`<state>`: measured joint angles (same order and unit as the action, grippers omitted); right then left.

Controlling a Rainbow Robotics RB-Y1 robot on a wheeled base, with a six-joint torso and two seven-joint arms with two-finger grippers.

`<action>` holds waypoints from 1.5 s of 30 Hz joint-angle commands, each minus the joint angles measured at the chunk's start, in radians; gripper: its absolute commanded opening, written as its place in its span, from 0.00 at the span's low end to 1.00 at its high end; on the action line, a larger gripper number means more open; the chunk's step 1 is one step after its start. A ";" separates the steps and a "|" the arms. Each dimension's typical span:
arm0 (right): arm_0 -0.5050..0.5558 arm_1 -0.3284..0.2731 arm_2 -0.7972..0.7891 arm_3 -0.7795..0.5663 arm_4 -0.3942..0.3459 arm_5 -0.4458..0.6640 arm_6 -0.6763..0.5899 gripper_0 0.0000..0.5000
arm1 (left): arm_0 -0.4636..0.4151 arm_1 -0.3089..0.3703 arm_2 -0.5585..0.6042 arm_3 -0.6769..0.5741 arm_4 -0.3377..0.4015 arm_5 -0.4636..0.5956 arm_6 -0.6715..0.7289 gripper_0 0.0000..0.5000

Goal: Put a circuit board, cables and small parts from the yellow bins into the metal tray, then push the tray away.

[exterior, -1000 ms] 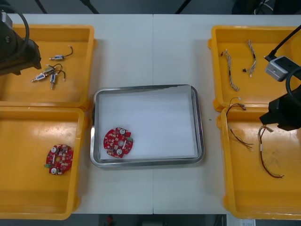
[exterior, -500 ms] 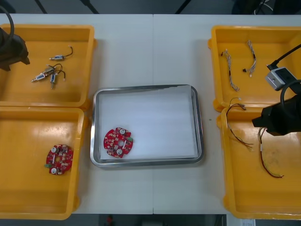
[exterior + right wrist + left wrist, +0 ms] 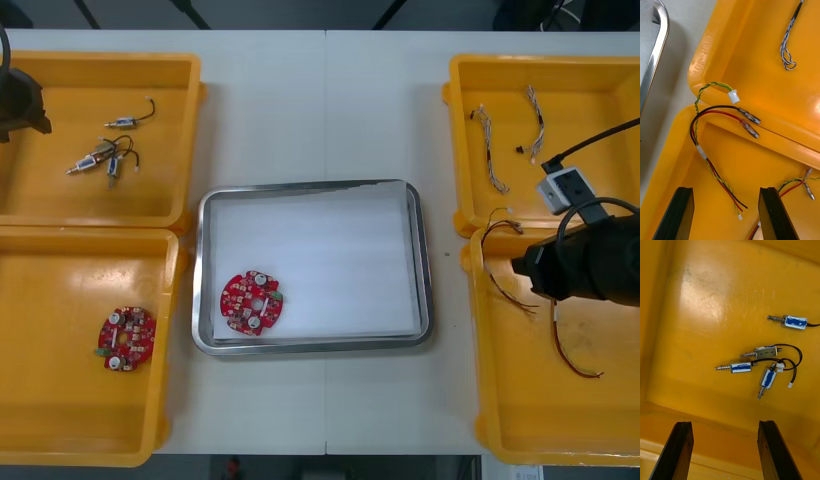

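Observation:
My right gripper [image 3: 726, 215] is open above the near right yellow bin [image 3: 530, 400]. A red, black and yellow cable [image 3: 703, 127] lies just beyond its fingertips, draped over the bin's rim [image 3: 763, 131]. In the front view the right arm [image 3: 590, 268] hangs over that cable [image 3: 497, 268]. One round red circuit board [image 3: 251, 301] lies in the metal tray [image 3: 422, 290]. My left gripper [image 3: 725, 452] is open over the far left bin [image 3: 170, 200], short of several small metal parts [image 3: 760, 363].
A second circuit board [image 3: 126, 338] lies in the near left bin [image 3: 60, 420]. Twisted blue and white cables [image 3: 489, 150] lie in the far right bin [image 3: 470, 90]. Another red and yellow cable [image 3: 572, 350] rests farther right. The tray's rim [image 3: 655, 63] is close beside the bins.
The right arm has moved left across the near right bin, over the cable by the rim. The left arm has drawn back toward the table's left edge.

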<state>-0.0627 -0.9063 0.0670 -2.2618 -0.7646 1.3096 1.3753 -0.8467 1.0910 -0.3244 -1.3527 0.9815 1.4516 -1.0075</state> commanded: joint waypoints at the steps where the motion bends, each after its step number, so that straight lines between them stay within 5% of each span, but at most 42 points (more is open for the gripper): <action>1: 0.043 -0.034 0.027 0.010 0.014 -0.061 0.041 1.00 | -0.051 0.040 0.033 0.024 0.009 -0.020 0.138 1.00; 10: 0.044 0.009 0.074 0.068 0.070 -0.154 0.050 1.00 | -0.052 -0.006 0.031 0.072 -0.033 -0.062 0.478 1.00; 20: 0.044 0.027 0.129 0.123 0.110 -0.242 0.045 1.00 | -0.060 -0.118 0.031 0.124 -0.214 -0.066 0.899 1.00; 35: 0.044 0.029 0.195 0.163 0.137 -0.322 0.034 1.00 | -0.115 -0.215 0.030 0.328 -0.204 -0.149 1.248 1.00; 45: 0.044 0.037 0.223 0.163 0.163 -0.335 0.019 1.00 | -0.129 -0.233 -0.100 0.360 -0.208 -0.231 1.348 1.00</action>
<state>-0.0318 -0.8891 0.2758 -2.0895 -0.6163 0.9871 1.3793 -0.9170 0.8651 -0.3847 -0.9923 0.7746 1.2336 0.3677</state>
